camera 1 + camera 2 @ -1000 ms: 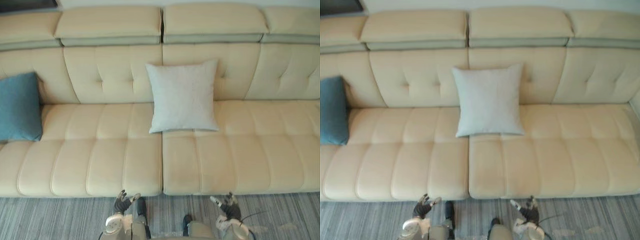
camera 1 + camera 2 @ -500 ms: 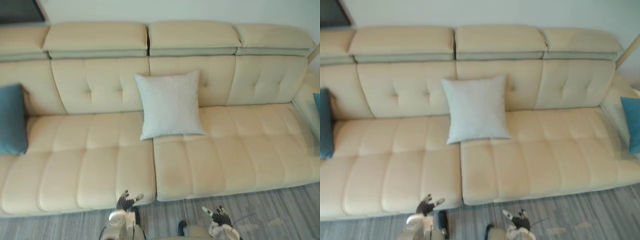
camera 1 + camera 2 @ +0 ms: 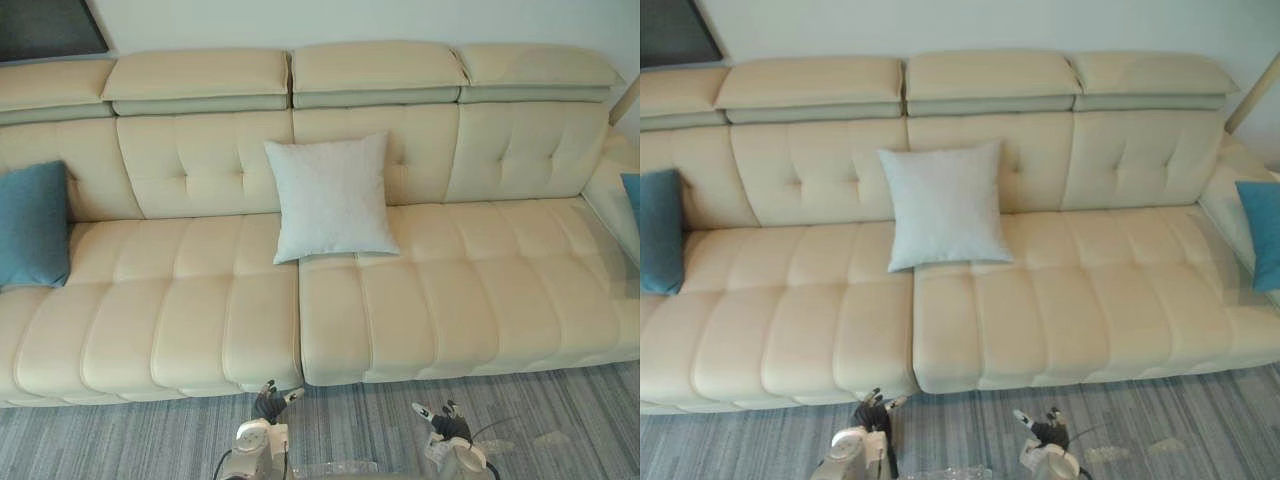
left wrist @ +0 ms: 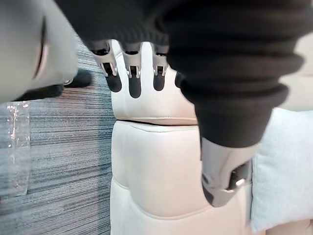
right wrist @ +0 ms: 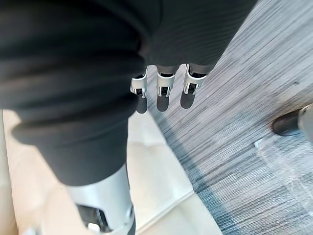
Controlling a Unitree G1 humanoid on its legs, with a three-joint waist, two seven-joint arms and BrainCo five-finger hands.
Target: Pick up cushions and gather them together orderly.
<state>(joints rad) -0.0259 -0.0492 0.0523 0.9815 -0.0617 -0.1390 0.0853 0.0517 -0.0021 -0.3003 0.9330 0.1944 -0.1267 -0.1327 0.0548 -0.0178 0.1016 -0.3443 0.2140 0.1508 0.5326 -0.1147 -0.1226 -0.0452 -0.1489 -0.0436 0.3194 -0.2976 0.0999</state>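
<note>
No cushion is in hand, so by my reading the job is at its opening step: facing the sofa and choosing a first cushion.

The cream sofa spans the head view from 9 to 3 o'clock. Three cushions sit on it, well apart. The white cushion leans upright against the backrest near the centre, over the seam between two seat sections. A blue cushion stands at 9 o'clock against the far left end. A second blue cushion shows at 3 o'clock, cut off by the frame edge.

The left hand and right hand hang low at 6 o'clock over the floor, short of the seat front. In the wrist views the left hand's fingers and the right hand's fingers are straight and spread from the thumbs, holding nothing.

The next move likely calls for stepping closer, since both hands are well away from every cushion. Then comes a reach to one cushion, probably a blue one at either end, to carry it toward the white one.

The seat is tufted and soft-looking, so a cushion set down should stay leaning on the backrest. A grey striped carpet runs along 6 o'clock, with a scrap of clear plastic on it. A pale wall sits at 12 o'clock and a dark panel at 11.
</note>
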